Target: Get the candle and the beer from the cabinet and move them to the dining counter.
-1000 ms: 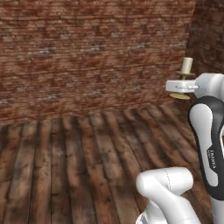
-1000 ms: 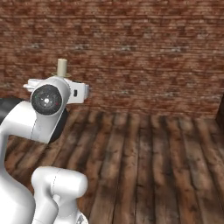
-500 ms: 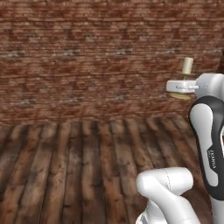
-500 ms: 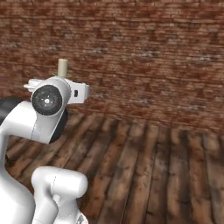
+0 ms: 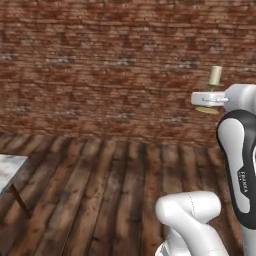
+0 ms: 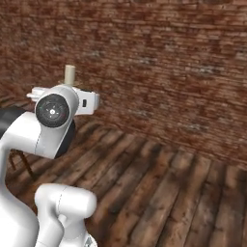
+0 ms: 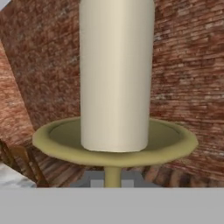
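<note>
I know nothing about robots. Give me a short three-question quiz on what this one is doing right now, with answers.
1. True or false: the hand is shut on the candle.
2. What stands behind the candle in the left base view? A) a brick wall B) a window C) a fridge
3. Fill in: in the left base view, a corner of a marble top shows at the ____ edge of the picture.

Key
1. True: it grips the brass stem under the saucer, and the candle stands upright.
2. A.
3. Left, low above the plank floor.
</note>
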Controlling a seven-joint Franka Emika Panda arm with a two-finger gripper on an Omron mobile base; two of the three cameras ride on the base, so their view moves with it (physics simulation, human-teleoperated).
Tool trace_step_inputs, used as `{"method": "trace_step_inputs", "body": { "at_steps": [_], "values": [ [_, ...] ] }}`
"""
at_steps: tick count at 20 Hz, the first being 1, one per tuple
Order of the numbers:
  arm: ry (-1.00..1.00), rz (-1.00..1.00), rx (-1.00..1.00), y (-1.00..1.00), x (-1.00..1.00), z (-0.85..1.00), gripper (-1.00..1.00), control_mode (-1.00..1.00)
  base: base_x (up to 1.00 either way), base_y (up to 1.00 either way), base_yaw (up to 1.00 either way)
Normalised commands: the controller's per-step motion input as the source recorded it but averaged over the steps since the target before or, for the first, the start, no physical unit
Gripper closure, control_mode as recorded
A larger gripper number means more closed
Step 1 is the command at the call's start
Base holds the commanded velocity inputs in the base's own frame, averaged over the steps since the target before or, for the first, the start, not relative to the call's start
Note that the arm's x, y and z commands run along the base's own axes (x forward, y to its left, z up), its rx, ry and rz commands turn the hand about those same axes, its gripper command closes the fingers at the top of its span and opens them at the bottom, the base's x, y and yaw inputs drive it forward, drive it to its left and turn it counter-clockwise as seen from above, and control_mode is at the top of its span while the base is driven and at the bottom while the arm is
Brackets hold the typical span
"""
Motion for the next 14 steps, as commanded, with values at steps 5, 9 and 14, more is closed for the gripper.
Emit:
{"method": "trace_step_inputs", "body": {
  "at_steps": [5,9,14],
  "values": [
    [0.00,0.00,0.00,0.00,0.00,0.00,1.00,1.00,0.46,-0.12,0.51],
    [0.00,0.00,0.00,0.00,0.00,0.00,1.00,1.00,0.38,-0.10,0.60],
    [0.00,0.00,0.00,0.00,0.00,0.00,1.00,1.00,0.33,-0.10,0.64]
  ]
}}
